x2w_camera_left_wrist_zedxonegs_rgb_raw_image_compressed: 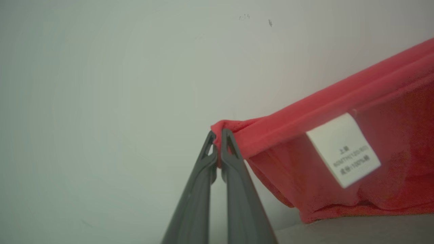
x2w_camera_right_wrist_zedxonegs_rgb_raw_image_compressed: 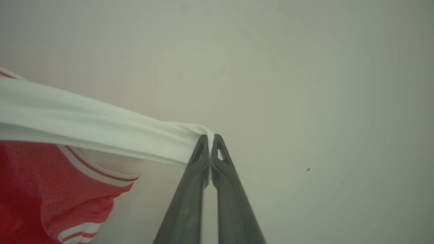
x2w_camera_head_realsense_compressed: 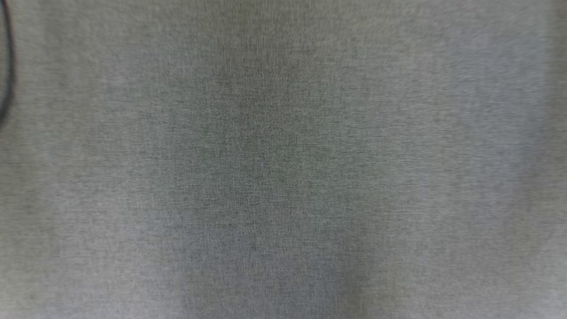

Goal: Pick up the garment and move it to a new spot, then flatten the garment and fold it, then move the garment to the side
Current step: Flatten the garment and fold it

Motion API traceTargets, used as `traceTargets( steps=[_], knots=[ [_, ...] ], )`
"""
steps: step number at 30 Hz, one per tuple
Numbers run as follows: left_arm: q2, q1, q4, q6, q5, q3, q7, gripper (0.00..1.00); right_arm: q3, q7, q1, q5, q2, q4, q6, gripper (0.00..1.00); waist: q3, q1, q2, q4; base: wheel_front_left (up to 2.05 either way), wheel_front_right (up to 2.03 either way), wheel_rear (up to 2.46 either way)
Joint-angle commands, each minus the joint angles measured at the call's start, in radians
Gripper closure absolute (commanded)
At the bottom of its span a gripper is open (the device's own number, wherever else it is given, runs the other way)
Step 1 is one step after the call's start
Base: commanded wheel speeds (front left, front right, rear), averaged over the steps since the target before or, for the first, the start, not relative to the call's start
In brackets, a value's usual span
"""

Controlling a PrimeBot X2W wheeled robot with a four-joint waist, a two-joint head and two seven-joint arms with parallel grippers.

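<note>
One grey woven surface (x2w_camera_head_realsense_compressed: pixel 283 159), dark cable (x2w_camera_head_realsense_compressed: pixel 8 66) upper-L; pale bkgd (x2w_camera_left_wrist_zedxonegs_rgb_raw_image_compressed: pixel 101 84) behind garment (x2w_camera_left_wrist_zedxonegs_rgb_raw_image_compressed: pixel 339 101).

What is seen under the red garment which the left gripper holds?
Below the hanging edge of the red garment lies a strip of grey surface. The cloth, pinched by the shut left gripper, hides whatever lies further behind it.

The garment (x2w_camera_left_wrist_zedxonegs_rgb_raw_image_compressed: pixel 305 112) is red with white parts and is stretched tight between two hands. The left hand (x2w_camera_left_wrist_zedxonegs_rgb_raw_image_compressed: pixel 218 135) pinches a folded red edge, and a white label (x2w_camera_left_wrist_zedxonegs_rgb_raw_image_compressed: pixel 343 149) with small print hangs just under this edge. The right hand (x2w_camera_right_wrist_zedxonegs_rgb_raw_image_compressed: pixel 211 139) pinches a white band. Below the band the red cloth sags, and its white trim (x2w_camera_right_wrist_zedxonegs_rgb_raw_image_compressed: pixel 98 169) has thin orange stripes.
</note>
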Motion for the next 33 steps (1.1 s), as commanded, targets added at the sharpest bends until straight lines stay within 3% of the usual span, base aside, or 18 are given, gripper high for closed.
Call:
traceTargets(
  steps=[1, 5, 15, 27, 33],
  knots=[
    [0.009, 0.060, -0.007, 0.017, -0.012, 0.027, -0.001, 1.00, -0.004, 0.002, 0.061, 0.026, -0.024, -0.013, -0.011, 1.00, -0.074, 0.0000, -0.0002, -0.012, 0.00, 0.00, 0.00],
    [-0.019, 0.255, -0.059, 0.023, -0.036, 0.081, -0.001, 1.00, -0.034, 0.001, 0.271, 0.100, -0.026, -0.120, -0.011, 1.00, -0.163, 0.0000, -0.0002, -0.021, 0.00, 0.00, 0.00],
    [-0.142, 0.683, -0.118, 0.014, -0.039, 0.173, -0.001, 1.00, -0.080, 0.001, 0.761, 0.176, 0.078, -0.226, -0.012, 1.00, -0.397, 0.0000, -0.0002, -0.026, 0.00, 0.00, 0.00],
    [-0.309, 1.071, -0.125, -0.009, -0.020, 0.278, -0.002, 1.00, -0.096, 0.001, 1.223, 0.202, 0.217, -0.234, -0.009, 1.00, -0.628, 0.0000, -0.0002, -0.021, 0.00, 0.00, 0.00],
    [-0.351, 1.223, -0.121, -0.018, -0.008, 0.306, -0.002, 1.00, -0.104, 0.001, 1.372, 0.189, 0.265, -0.223, -0.008, 1.00, -0.699, 0.0000, -0.0002, -0.019, 0.00, 0.00, 0.00]
  ],
)
